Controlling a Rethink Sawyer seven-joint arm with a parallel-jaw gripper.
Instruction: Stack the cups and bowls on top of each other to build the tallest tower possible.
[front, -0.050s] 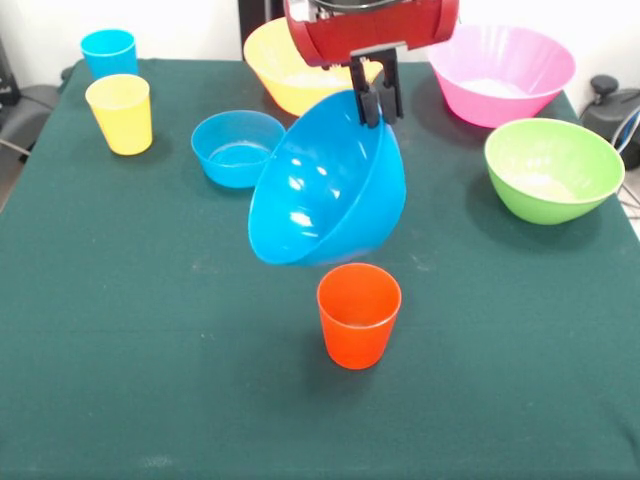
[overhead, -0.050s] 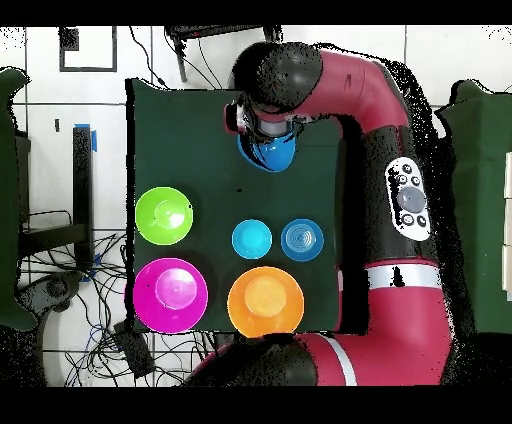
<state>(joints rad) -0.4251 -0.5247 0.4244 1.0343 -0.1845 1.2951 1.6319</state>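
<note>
I see the claw (front, -0.050s: 377, 105) clamped on the rim of a medium blue bowl (front, -0.050s: 325, 190), tilted in the air above the orange-red cup (front, -0.050s: 358, 314) on the surface (front, -0.050s: 150, 350).

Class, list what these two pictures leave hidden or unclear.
- Overhead view: the orange cup is hidden under the arm and the big blue bowl.
- Overhead view: the gripper is hidden by the arm.
- Front view: the yellow bowl's right side is behind the arm.

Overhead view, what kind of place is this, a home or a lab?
Most likely a robotics lab: the red arm is mounted at a green-covered table, loose cables trail across the tiled floor, and bright plastic bowls serve as test props.
</note>
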